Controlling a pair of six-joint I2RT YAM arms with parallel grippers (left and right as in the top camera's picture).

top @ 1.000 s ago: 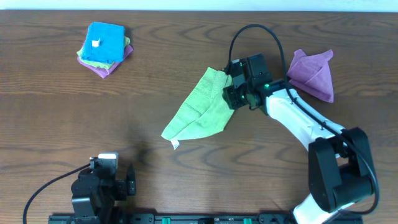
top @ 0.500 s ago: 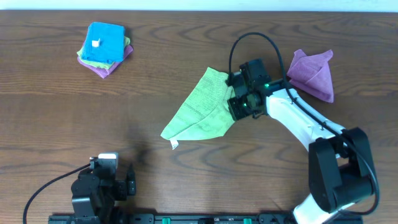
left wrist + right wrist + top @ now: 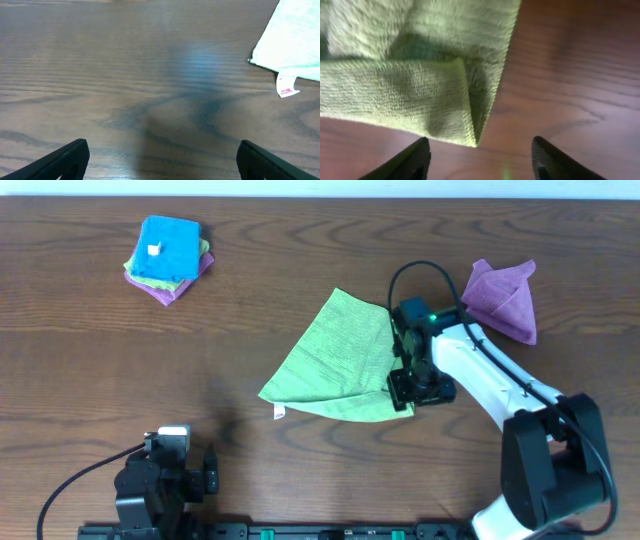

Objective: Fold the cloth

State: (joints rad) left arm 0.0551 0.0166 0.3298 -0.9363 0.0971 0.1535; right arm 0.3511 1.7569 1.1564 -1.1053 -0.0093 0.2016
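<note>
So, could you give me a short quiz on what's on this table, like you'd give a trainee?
1. Which arm works at the green cloth: left or right?
2. True or false: the left gripper is shut on the white tag.
3. What tops the pile at the far left? A) blue cloth B) purple cloth C) green cloth

Key
1. Right: the right gripper is open at the cloth's folded corner.
2. False: it is open over bare table, apart from the tag.
3. A, the blue cloth.
</note>
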